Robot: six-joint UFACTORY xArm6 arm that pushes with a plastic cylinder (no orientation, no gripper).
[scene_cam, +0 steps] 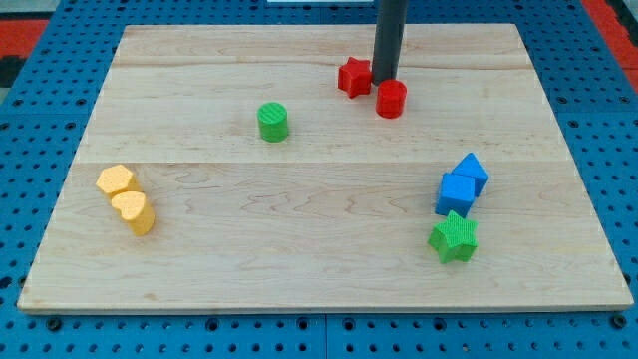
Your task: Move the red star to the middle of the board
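Single camera view of the wooden tabletop [319, 269]. The red star [354, 77] lies near the view's top, right of centre, well above the middle of the board. My tip [385, 81] — the rod's lower end; there is no claw, hence no spread or pinch to report — stands just beside the star on its right, between it and the red cylinder [392, 99]. The board's middle lies down and left of the star, so the tip appears to need a position above the star — toward the view's top — before pushing.
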